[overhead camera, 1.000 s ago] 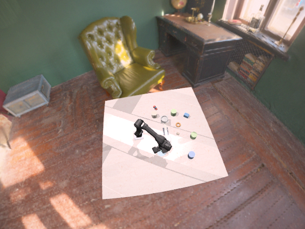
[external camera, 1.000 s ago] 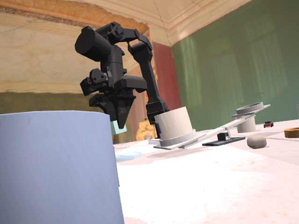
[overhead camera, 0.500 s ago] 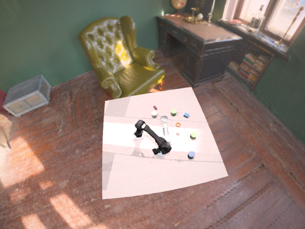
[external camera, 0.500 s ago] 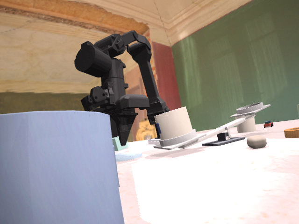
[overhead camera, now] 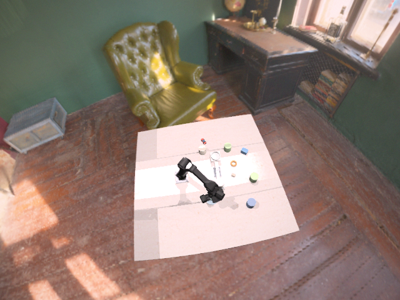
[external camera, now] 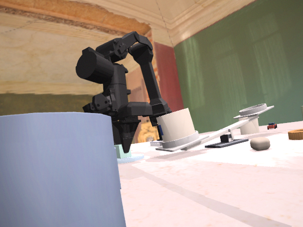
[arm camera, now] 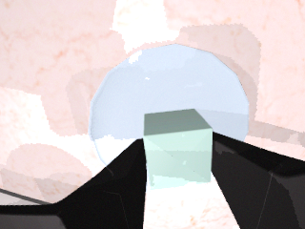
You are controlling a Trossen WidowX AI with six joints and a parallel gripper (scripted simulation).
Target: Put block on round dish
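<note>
The pale green block [external camera: 119,152] [arm camera: 177,155] sits on the light blue round dish [overhead camera: 210,202] [external camera: 135,158] [arm camera: 167,78], towards one side of it. My gripper [arm camera: 173,141] points down at the dish, its fingers close on either side of the block and barely open. One cream cup [external camera: 177,125] stands tilted on the low end of the balance [overhead camera: 216,166] [external camera: 220,132]; the arm hides it in the top view. The other cream cup [overhead camera: 202,150] [external camera: 249,126] stands on the table beside the raised end, whose ring holder is empty. No cup is above the dish.
A blue cup [overhead camera: 250,202] [external camera: 58,168], green cups [overhead camera: 227,147] [overhead camera: 254,177], a blue box [overhead camera: 244,150], an orange ring [overhead camera: 230,163] [external camera: 295,135], a stone [overhead camera: 233,174] [external camera: 260,143] and a toy car [overhead camera: 203,141] [external camera: 271,126] stand or lie around the balance.
</note>
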